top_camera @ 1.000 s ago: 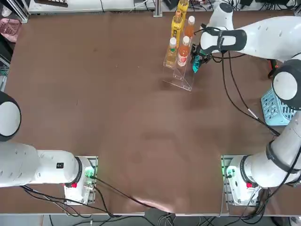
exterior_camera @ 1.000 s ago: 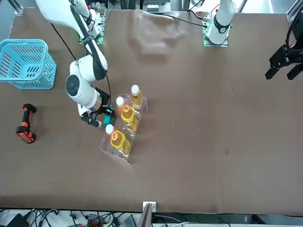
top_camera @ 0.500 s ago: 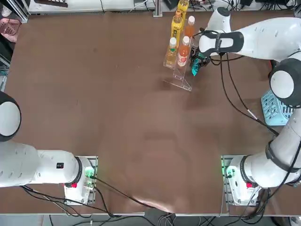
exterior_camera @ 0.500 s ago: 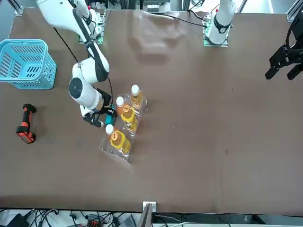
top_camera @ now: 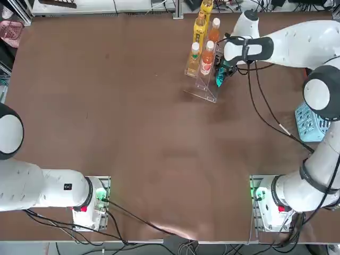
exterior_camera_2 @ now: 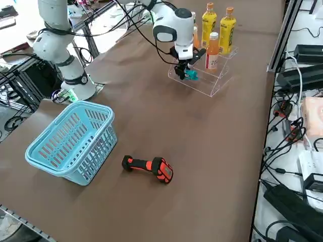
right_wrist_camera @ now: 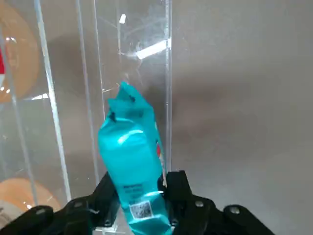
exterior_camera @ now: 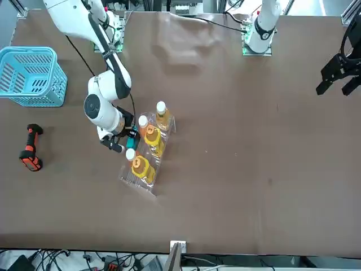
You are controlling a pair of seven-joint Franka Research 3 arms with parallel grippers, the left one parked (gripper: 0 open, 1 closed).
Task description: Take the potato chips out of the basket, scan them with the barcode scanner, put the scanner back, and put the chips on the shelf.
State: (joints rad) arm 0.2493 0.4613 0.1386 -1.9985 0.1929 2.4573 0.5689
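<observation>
Brown surface (top_camera: 133, 133), cluttered cables and equipment beyond its edges. Right pincer (right_wrist_camera: 138, 193) clenched on the potato chips (right_wrist_camera: 132, 171), teal packet pinched low near its barcode end, its upper end reaching against the clear wall of the shelf (top_camera: 204, 87). In the top view, same pincer (top_camera: 220, 74) pressed close beside the shelf near the far edge of the surface, the chips (top_camera: 219, 78) poking out below it. Orange and yellow bottles (top_camera: 201, 40) upright on the shelf steps. Barcode scanner (exterior_camera_2: 149, 167) lying flat on the surface, just beside the basket (exterior_camera_2: 70, 141), both well apart from the shelf, toward the robot's right edge.
</observation>
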